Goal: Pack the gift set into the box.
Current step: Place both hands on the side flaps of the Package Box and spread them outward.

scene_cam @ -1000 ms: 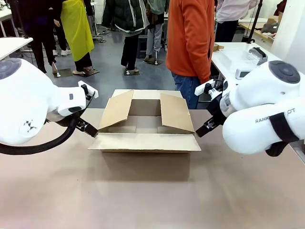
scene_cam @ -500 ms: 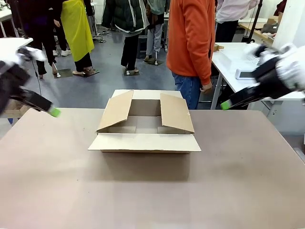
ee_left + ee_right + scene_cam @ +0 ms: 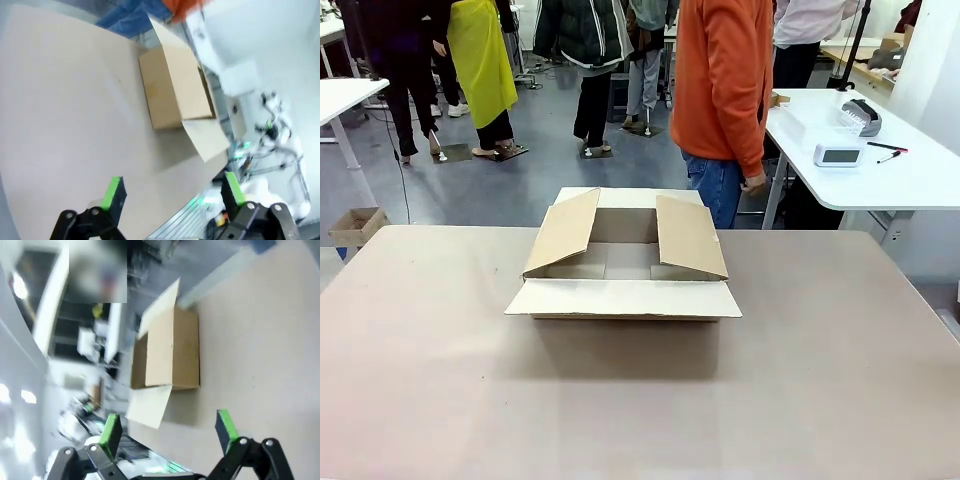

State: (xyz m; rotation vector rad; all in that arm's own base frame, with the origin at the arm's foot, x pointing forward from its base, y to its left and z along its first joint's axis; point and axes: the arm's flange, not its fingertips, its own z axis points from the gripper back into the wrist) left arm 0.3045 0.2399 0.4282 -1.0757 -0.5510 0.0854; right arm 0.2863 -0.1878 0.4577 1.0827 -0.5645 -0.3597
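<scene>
The brown cardboard box [image 3: 623, 258] stands open in the middle of the table, its near flap folded flat toward me and its two side flaps raised; its inside looks bare. The gift set is out of view. In the left wrist view my left gripper [image 3: 172, 192] is open above the table, with the box [image 3: 174, 87] well ahead of it. In the right wrist view my right gripper [image 3: 167, 432] is open too, nothing between its green pads [image 3: 226, 426], and the box [image 3: 167, 352] lies ahead, seen sideways.
A person in an orange top [image 3: 720, 80] stands right behind the table's far edge [image 3: 800, 232]. A white side table [image 3: 880, 165] with small devices is at the back right. Several people stand farther off. A small cardboard box [image 3: 356, 225] sits on the floor at left.
Both arms have pulled back from beside the box, swinging outward and leaving the front view. The box has not moved.
</scene>
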